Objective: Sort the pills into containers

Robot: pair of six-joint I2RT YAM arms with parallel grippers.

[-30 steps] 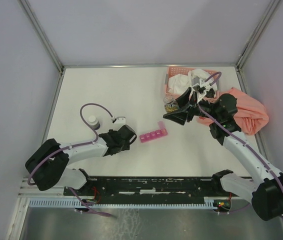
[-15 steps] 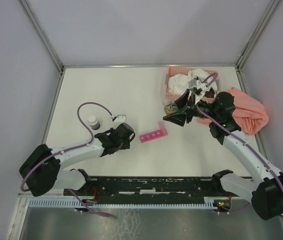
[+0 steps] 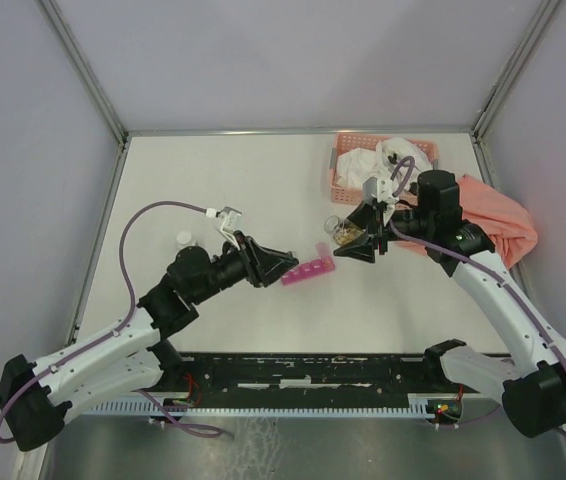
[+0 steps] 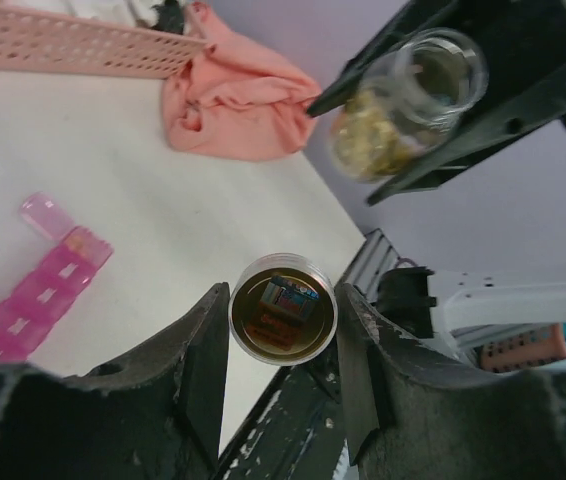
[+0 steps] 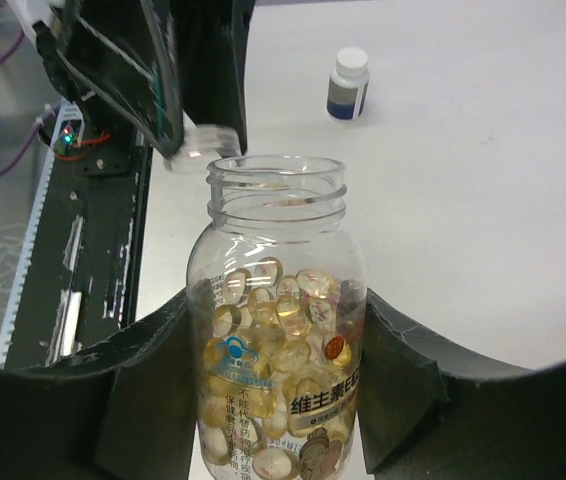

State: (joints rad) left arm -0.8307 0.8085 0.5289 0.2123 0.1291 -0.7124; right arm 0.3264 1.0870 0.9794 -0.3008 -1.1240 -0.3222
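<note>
The magenta-pink pill organizer strip point(image 3: 308, 270) lies on the table at the centre, one end lid open; it also shows in the left wrist view point(image 4: 33, 300). My right gripper point(image 3: 351, 242) is shut on an uncapped clear bottle point(image 5: 278, 330) of yellow softgel pills and holds it tilted above the table just right of the strip. My left gripper point(image 3: 279, 265) is shut on the bottle's round cap point(image 4: 283, 308), raised just left of the strip. The bottle's mouth faces the left gripper point(image 5: 198, 150).
A small white bottle point(image 3: 185, 240) stands on the table at the left; it also shows in the right wrist view point(image 5: 348, 83). A salmon lattice basket point(image 3: 348, 165) with white items sits at the back right. An orange cloth point(image 3: 498, 225) lies beside it.
My left arm has lifted off the table and swung right, its gripper now beside the strip. My right gripper has brought the bottle down and towards the strip, tilting it.
</note>
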